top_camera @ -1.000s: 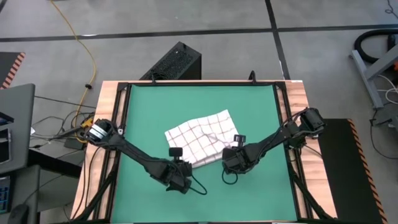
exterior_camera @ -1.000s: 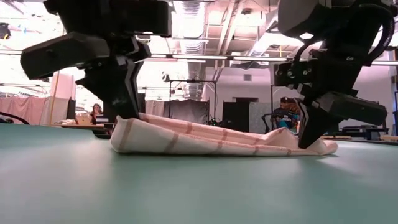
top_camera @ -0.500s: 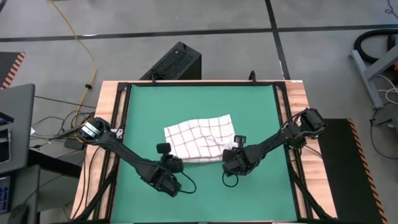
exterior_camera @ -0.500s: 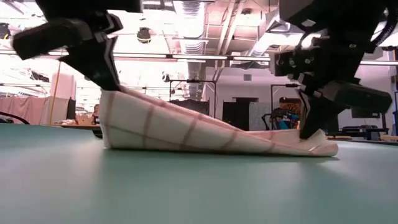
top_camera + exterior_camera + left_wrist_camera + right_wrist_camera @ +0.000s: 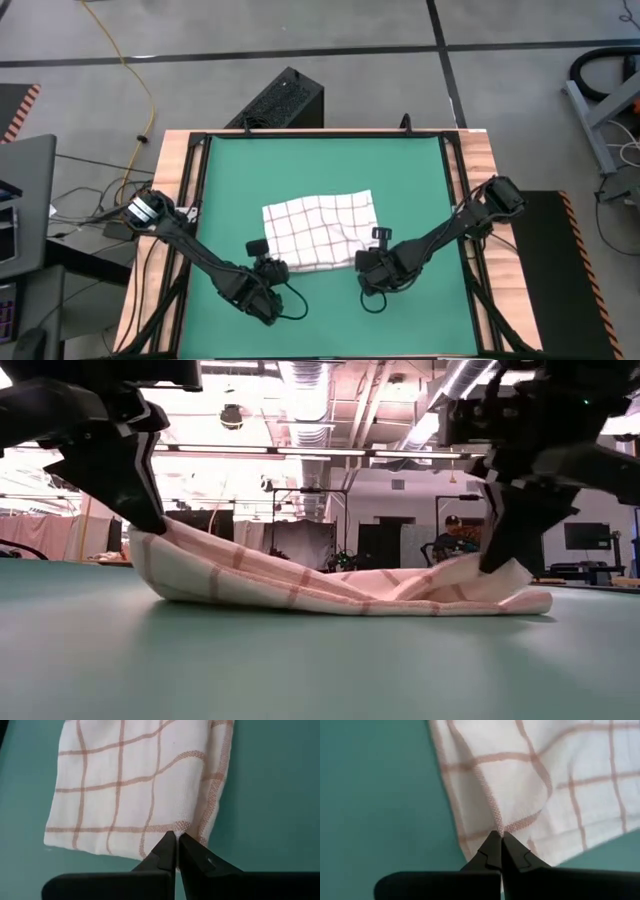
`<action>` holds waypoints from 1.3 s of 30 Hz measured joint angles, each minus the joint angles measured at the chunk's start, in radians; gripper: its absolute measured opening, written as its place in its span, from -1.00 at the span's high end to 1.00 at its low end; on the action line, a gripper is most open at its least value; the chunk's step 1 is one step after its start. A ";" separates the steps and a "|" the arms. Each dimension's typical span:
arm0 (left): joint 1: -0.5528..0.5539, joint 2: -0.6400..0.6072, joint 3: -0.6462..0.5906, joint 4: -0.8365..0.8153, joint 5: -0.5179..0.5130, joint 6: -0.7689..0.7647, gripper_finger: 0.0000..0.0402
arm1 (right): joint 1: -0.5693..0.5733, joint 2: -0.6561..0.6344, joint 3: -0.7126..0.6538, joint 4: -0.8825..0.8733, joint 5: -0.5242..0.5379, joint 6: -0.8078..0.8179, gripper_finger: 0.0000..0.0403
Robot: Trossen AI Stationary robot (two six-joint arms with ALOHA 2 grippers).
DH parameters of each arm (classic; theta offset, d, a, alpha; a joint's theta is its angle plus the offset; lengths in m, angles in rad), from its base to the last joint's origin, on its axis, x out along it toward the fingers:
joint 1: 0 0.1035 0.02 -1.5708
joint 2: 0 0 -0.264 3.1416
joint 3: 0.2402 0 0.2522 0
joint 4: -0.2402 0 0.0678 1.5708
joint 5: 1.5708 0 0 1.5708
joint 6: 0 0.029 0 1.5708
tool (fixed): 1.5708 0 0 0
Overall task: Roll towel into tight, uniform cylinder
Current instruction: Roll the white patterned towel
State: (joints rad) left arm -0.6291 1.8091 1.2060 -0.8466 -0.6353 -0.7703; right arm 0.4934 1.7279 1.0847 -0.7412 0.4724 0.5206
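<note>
The towel (image 5: 320, 232), white with a thin red-brown grid, lies loosely folded in the middle of the green mat (image 5: 240, 170). Its underside rests on the mat, and its two near corners are raised. My left gripper (image 5: 268, 268) is shut on the near left corner, which the low view shows held up off the mat (image 5: 150, 528). My right gripper (image 5: 372, 260) is shut on the near right corner, lower down (image 5: 497, 565). Between the two grippers the cloth sags in soft folds (image 5: 340, 585). My left gripper pinches the towel's hemmed corner (image 5: 176, 826) between its two fingertips, slanting down from the near left. That corner is lifted clear of the mat, and the cloth slopes down from it to the mat. My right gripper pinches the towel's hemmed edge at the corner (image 5: 498, 830) between its two fingertips, slanting down from the near right. The corner is raised slightly, and the cloth right below it lies on the mat (image 5: 520, 600).
A wooden frame with black rails (image 5: 190, 200) borders the mat on the left and right. A black box (image 5: 280, 100) sits beyond the far edge. Bare mat lies on every side of the towel. People sit in the room beyond the table (image 5: 450, 540).
My left gripper has gone toward the table's left edge, risen and rolled, carrying the towel's near left corner up off the mat. My right gripper has moved a little toward the near edge and up. The cloth between them has spread out wider.
</note>
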 joint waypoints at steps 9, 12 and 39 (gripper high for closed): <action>-0.001 0.000 0.000 -0.001 -0.026 -0.009 1.00 | 0.004 0.000 -0.037 0.123 -0.050 0.032 0.93; -0.001 0.000 0.000 -0.002 -0.026 -0.003 1.00 | 0.004 0.000 -0.041 0.127 -0.073 0.033 0.85; -0.001 0.000 0.000 -0.053 -0.027 -0.009 1.00 | 0.094 -0.050 -0.052 -0.018 -0.022 0.230 0.12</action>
State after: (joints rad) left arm -0.6296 1.8091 1.2060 -0.8998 -0.6628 -0.7790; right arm 0.5879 1.6778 1.0325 -0.7595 0.4508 0.7508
